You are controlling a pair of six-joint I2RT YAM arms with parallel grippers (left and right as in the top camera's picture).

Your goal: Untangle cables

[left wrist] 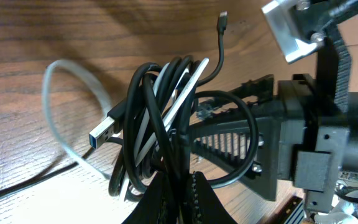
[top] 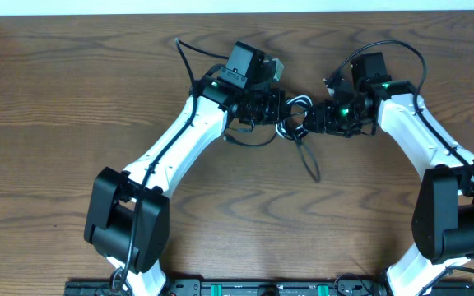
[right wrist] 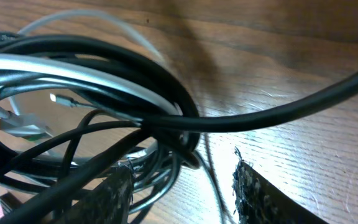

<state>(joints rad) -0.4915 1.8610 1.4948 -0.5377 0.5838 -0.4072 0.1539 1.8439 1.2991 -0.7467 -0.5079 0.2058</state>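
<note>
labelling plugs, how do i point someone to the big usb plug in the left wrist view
In the left wrist view, find the tangle of black and white cables at centre. The usb plug juts from its left side, wide and silver-tipped, unlike the tiny plug at the top.

Centre of the table (top: 72, 99), toward its far edge: the cables (top: 296, 123) lie in one knot between the left gripper (top: 280, 113) and the right gripper (top: 315, 119), which face each other just apart. One strand (top: 309, 160) trails from the knot toward the near edge. Left wrist view: strands pass between the left gripper's fingers; a larger plug (left wrist: 104, 132) juts left of the knot, and a smaller plug (left wrist: 222, 17) lies beyond it.
</note>
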